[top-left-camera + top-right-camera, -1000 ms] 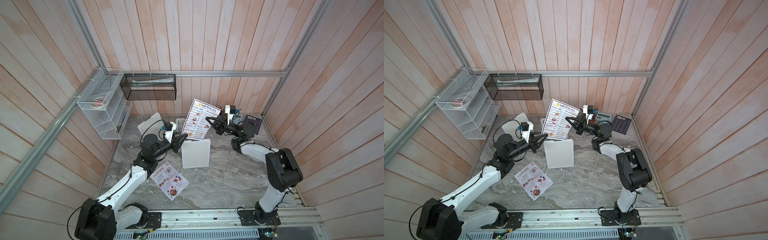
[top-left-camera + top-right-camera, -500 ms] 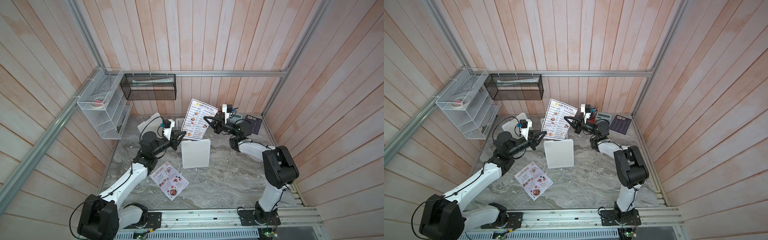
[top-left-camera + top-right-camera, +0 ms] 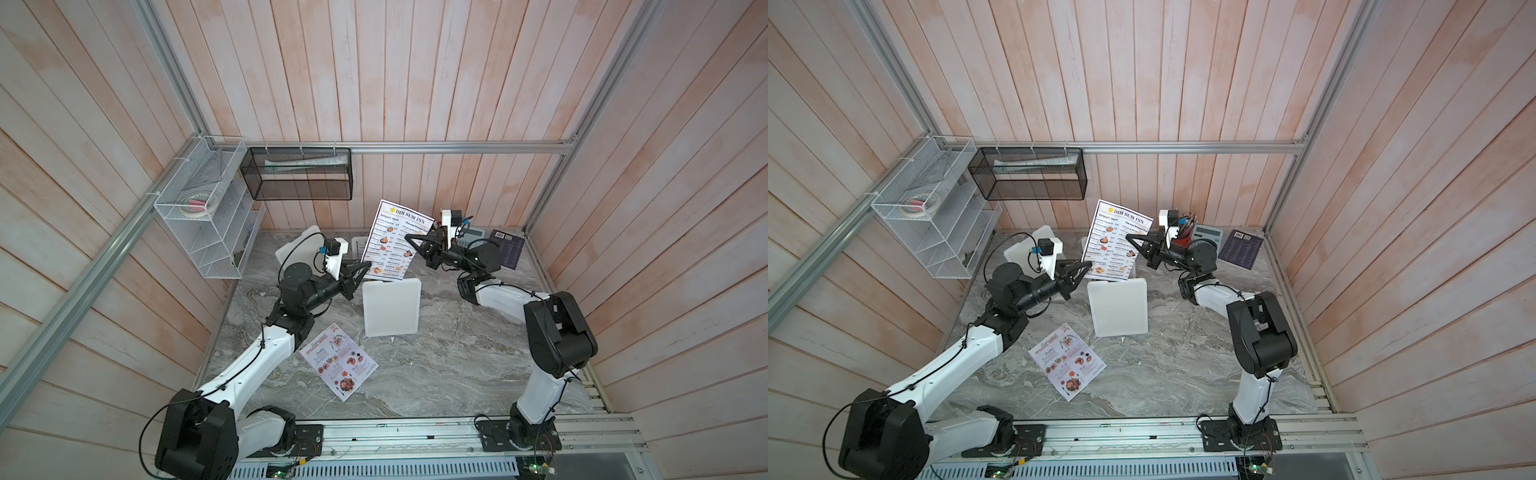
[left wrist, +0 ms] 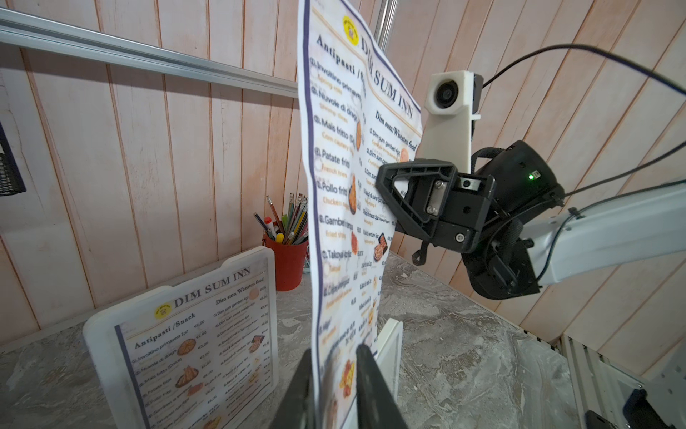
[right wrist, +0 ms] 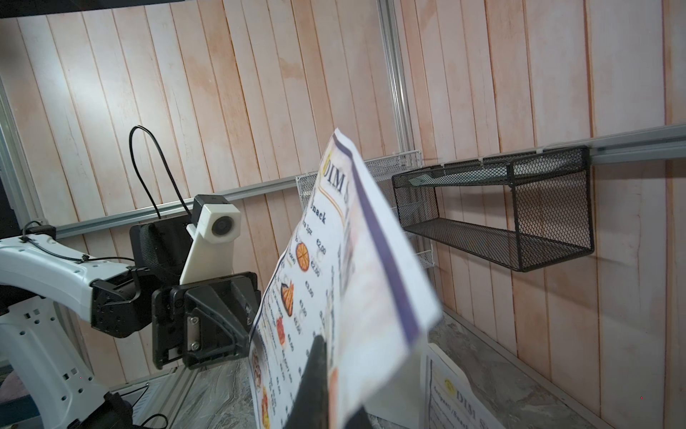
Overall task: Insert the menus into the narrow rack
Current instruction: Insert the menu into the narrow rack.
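There are three menus. One DIM SUM INN menu is held upright in the air over the back of the bench. A second DIM SUM INN menu stands in a white holder at the back of the bench. The one colourful Special Menu lies flat on the bench, near the left arm and well apart from both grippers.

There are two racks. The black mesh rack hangs on the back wall, higher than the held menu and apart from it. The white wire rack is fixed on the side wall. I count also one white board in the middle of the bench, one red cup with pencils, one calculator and one dark purple booklet.

The right gripper is closed on the right edge of the held menu, about at half its height. The left gripper is at the lower left corner of the same sheet. Its jaws are narrow, one finger on each side of the paper, and in the left wrist view a small gap shows between them. The lower edge of the sheet comes close to the top of the white board. I cannot tell if they touch.
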### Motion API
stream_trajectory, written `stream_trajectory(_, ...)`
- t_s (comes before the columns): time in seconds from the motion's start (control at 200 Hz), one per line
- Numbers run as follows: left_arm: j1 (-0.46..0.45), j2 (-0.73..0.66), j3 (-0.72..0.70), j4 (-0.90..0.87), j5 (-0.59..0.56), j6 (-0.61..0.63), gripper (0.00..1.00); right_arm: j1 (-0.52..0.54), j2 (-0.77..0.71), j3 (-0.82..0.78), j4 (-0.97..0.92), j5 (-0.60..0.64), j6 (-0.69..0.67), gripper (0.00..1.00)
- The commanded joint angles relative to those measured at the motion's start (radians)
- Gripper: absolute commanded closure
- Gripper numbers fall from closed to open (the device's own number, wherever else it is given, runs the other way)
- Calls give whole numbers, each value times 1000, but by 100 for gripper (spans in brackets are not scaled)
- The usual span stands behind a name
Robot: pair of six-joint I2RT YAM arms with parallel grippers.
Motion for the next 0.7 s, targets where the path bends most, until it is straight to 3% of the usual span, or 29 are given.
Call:
stream_trajectory(0.0, 5, 11, 18, 17, 8, -10, 78, 8, -35, -14, -11, 21, -24, 100)
stream_trajectory(0.695, 7, 27, 17, 24, 12, -14, 78, 19, -94, -96, -75, 60, -99, 100)
